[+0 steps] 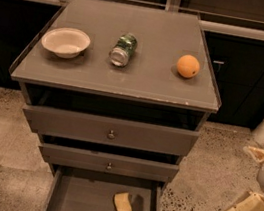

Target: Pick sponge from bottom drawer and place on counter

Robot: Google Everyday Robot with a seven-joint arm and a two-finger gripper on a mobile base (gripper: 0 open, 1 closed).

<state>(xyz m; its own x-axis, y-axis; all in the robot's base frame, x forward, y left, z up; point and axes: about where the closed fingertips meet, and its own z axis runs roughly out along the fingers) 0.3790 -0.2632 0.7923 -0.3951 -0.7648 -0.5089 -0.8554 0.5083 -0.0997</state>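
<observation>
The pale yellow sponge (123,205) lies on the floor of the pulled-out bottom drawer (74,201), right of its middle. The counter (142,74) is the grey-brown cabinet top above. My gripper (246,182) hangs in the air at the far right, beside the cabinet at about the height of the counter. It is open and empty, with one pale finger (258,154) above and one below. It is well to the right of the sponge and apart from the cabinet.
On the counter stand a white bowl (65,41) at the left, a green can (123,49) lying on its side in the middle and an orange (187,66) at the right. Two knobbed drawers (111,133) sit slightly open above the bottom drawer. Speckled floor surrounds the cabinet.
</observation>
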